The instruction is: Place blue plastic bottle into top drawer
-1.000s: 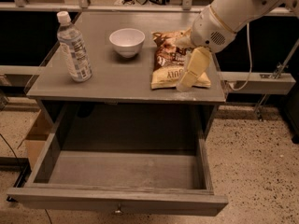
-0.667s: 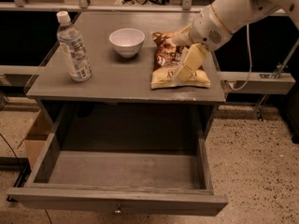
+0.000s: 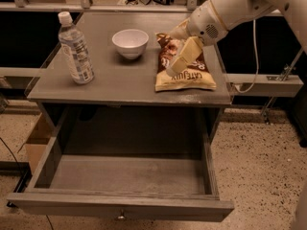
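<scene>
The blue plastic bottle stands upright at the table's left side, with a white cap and a pale blue-and-white label. The top drawer is pulled fully open below the table and holds nothing. My gripper hangs over the right half of the table, above a snack bag, far to the right of the bottle. Its cream fingers point down and left. It holds nothing that I can see.
A white bowl sits at mid-table between the bottle and the gripper. A brown and yellow snack bag lies under the gripper. A cardboard box stands on the floor left of the drawer. A cable hangs at the right.
My gripper has moved left and a little toward the table's middle, over the snack bag. The bottle, bowl and drawer have not moved.
</scene>
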